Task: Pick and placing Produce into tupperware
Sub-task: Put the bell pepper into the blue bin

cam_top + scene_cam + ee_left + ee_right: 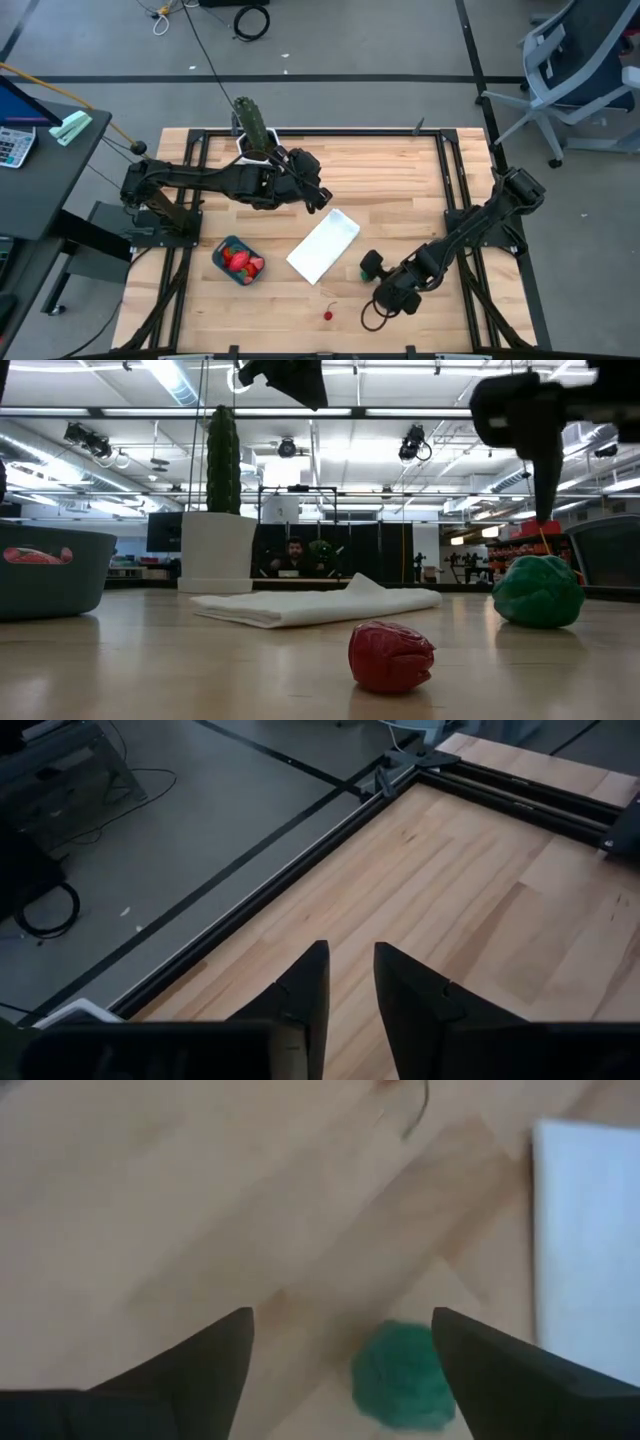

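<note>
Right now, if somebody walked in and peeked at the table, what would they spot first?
Probably the teal tub near the table's front left, with red strawberries in it. Next, the right end effector, open, poised above the green toy piece beside the white panel. One small red fruit lies alone near the front edge, and a tall cactus stands at the back.

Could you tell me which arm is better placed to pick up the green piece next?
The right. Its gripper hangs open just above the green piece; the left gripper waits near the cactus.
</note>
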